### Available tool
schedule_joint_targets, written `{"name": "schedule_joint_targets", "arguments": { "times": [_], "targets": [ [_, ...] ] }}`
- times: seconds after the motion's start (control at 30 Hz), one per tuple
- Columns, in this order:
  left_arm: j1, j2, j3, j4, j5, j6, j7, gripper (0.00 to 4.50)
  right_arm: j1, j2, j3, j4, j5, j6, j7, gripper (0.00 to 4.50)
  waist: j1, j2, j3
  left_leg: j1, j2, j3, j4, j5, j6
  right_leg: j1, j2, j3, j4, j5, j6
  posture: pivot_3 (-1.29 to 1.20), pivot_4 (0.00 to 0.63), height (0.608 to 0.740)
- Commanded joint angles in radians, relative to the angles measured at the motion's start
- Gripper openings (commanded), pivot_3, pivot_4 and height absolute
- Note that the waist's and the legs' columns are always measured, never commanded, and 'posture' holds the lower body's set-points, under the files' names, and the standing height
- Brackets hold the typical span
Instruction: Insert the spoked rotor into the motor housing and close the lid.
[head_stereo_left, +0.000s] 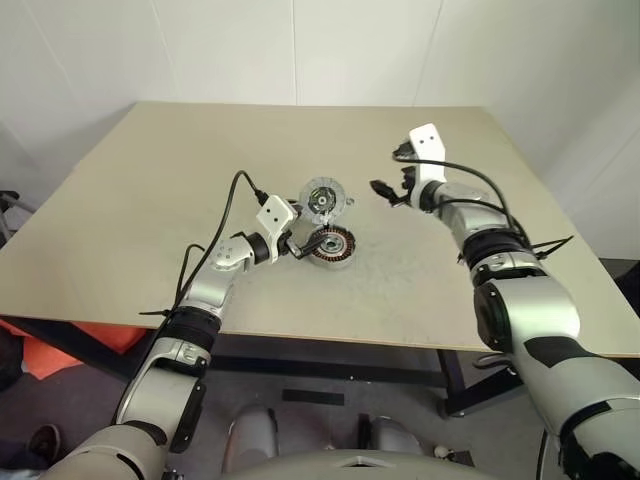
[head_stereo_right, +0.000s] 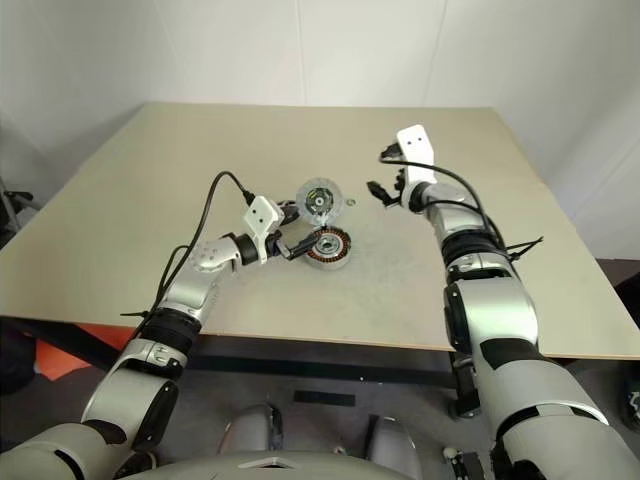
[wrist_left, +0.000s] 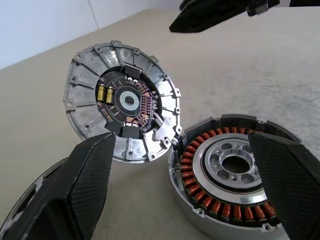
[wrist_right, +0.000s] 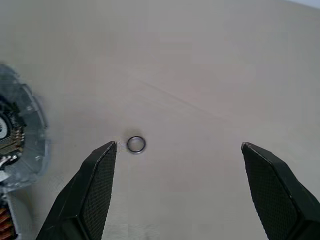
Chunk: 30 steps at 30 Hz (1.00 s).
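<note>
The motor housing (head_stereo_left: 330, 245) lies open in the middle of the table, with copper windings ringing a silver centre (wrist_left: 235, 172). Its round grey lid (wrist_left: 122, 102) stands upright at the housing's far edge and shows a dark circuit board. My left gripper (head_stereo_left: 298, 248) is open and level just left of the housing, not touching it. A curved grey rim (wrist_left: 27, 197) shows behind one left finger (wrist_left: 85, 185); I cannot tell whether it is the spoked rotor. My right gripper (head_stereo_left: 385, 190) hovers open to the right of the lid, above the table.
A tiny loose washer ring (wrist_right: 135, 144) lies on the table (head_stereo_left: 150, 200) next to one right fingertip (wrist_right: 107, 152) in the right wrist view. White walls stand behind the table. Orange material lies on the floor at the near left.
</note>
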Motion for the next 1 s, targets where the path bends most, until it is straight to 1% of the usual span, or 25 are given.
{"name": "schedule_joint_targets", "arguments": {
  "times": [0.03, 0.13, 0.27, 0.73, 1.0],
  "targets": [
    [-0.013, 0.007, 0.008, -0.037, -0.005, -0.010, 0.003, 4.50, -0.030, 0.037, 0.005, 0.013, -0.013, -0.045, 0.029, 4.47, -0.001, 0.000, 0.000, 0.000, 0.000, 0.000, 0.000, 0.000, 0.000, 0.000, 0.000, 0.000, 0.000, 0.000, 0.000, 0.00, 0.000, 0.740],
    [-0.009, 0.011, 0.011, -0.047, -0.005, -0.005, 0.004, 4.50, -0.024, 0.068, 0.005, 0.029, -0.024, -0.056, 0.037, 4.47, -0.001, 0.000, 0.000, 0.000, 0.000, 0.000, 0.000, 0.000, 0.000, 0.000, 0.000, 0.000, 0.000, 0.000, 0.000, 0.00, 0.000, 0.740],
    [0.000, 0.014, 0.010, -0.060, -0.005, 0.001, 0.006, 4.50, -0.016, 0.079, -0.003, 0.043, -0.034, -0.063, 0.025, 4.47, 0.000, 0.000, 0.000, 0.000, 0.000, 0.000, 0.000, 0.000, 0.000, 0.000, 0.000, 0.000, 0.000, 0.000, -0.001, 0.00, 0.000, 0.740],
    [0.012, 0.012, 0.005, -0.076, -0.004, 0.011, 0.002, 4.50, 0.011, 0.038, -0.019, 0.075, -0.054, -0.065, -0.028, 4.47, 0.000, 0.000, 0.000, 0.000, 0.001, 0.000, 0.000, 0.000, 0.000, 0.000, 0.000, 0.000, 0.000, 0.000, -0.001, 0.00, 0.000, 0.740],
    [0.001, 0.008, 0.003, -0.066, -0.003, 0.009, 0.000, 4.50, 0.010, 0.034, -0.025, 0.078, -0.052, -0.064, -0.034, 4.47, -0.001, 0.000, 0.000, 0.000, 0.001, 0.000, 0.000, 0.000, 0.000, 0.000, 0.001, 0.000, 0.000, 0.000, -0.001, 0.00, 0.000, 0.740]
  ]
}}
